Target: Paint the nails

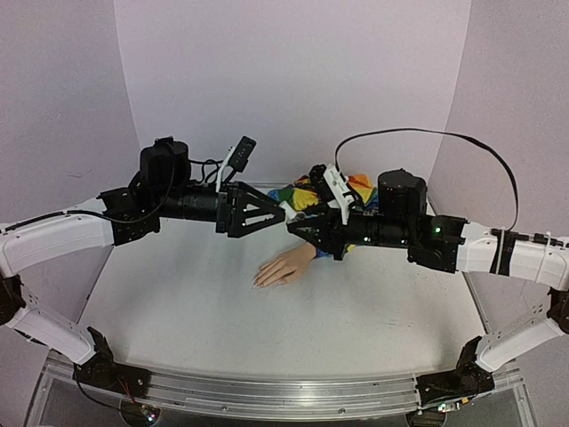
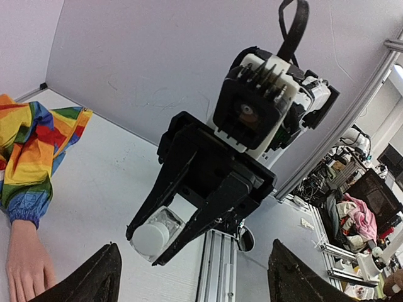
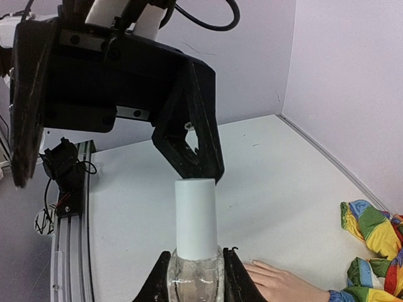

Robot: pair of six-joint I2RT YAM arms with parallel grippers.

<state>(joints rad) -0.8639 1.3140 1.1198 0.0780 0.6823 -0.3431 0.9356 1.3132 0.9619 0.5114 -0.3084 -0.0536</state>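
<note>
The peach mannequin hand (image 1: 284,267) lies palm down mid-table, its rainbow sleeve (image 1: 331,191) behind it. Its nails (image 3: 255,262) show only as tiny fingertip ends in the right wrist view. My right gripper (image 1: 298,224) is shut on a small clear bottle (image 3: 195,280) with a white cap (image 3: 195,217), held above the hand and pointing left. My left gripper (image 1: 277,213) faces it, open, jaws wide apart and empty, just off the cap. In the left wrist view the cap (image 2: 151,238) shows end-on between the right gripper's fingers.
White walls close in the table at the back and sides. An aluminium rail (image 1: 267,391) runs along the near edge between the arm bases. The sleeve (image 3: 373,245) bunches near the back right wall.
</note>
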